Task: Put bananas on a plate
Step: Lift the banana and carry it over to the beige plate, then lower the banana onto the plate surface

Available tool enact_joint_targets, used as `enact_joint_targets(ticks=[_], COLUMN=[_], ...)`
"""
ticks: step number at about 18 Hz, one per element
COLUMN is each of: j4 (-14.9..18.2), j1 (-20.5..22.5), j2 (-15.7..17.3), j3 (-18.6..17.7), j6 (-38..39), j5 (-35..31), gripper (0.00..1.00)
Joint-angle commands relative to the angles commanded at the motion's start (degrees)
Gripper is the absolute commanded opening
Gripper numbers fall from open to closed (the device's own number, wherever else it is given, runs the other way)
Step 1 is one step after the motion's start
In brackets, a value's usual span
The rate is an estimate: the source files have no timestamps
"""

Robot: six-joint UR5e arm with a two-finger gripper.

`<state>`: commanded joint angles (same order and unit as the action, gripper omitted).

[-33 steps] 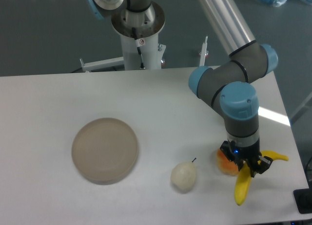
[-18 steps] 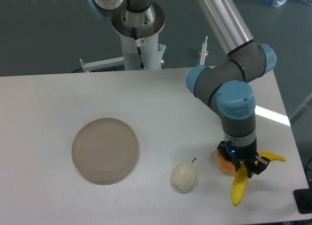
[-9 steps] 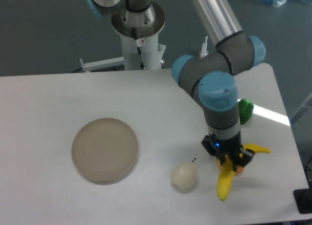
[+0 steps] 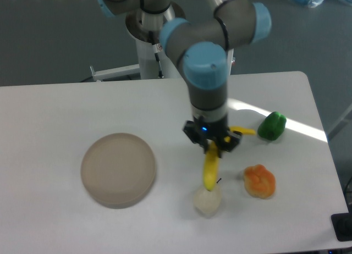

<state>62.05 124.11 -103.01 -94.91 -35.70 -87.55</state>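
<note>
1. Camera view: claw (image 4: pixel 212 144) pinches the banana (image 4: pixel 210 169) near its middle; lower end hangs below the claw, stem end (image 4: pixel 244 131) sticks out to the claw's right in frame.
2. Banana is off the table, over the pale pear (image 4: pixel 207 200).
3. Plate (image 4: pixel 118 169) sits well left of the claw, nothing on it.
4. Orange fruit (image 4: pixel 259 180) and green pepper (image 4: pixel 272 126) lie right of the claw, apart from it.
5. Progress: pick done; carry to plate, lowering and release left.
</note>
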Motion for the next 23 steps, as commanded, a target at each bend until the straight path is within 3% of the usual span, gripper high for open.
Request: enact_joint_targets(ticks=[3,7,10,17,23], j4=[-1.05,-5.71,-5.89,-6.68,-6.68], j1=[-3.60,-7.82,-9.85,-14.86,-16.62], j2=[-0.69,-3.59,-6.23,-10.36,-10.89], j3=[-1.68,-3.52,-3.53,-4.05,-4.31], j6=[5.18,11.52,16.17,17.07,17.33], j5=[0.28,-0.16,-0.60,-3.59,-4.12], gripper=[0.27,0.27,0.27,0.27,0.27])
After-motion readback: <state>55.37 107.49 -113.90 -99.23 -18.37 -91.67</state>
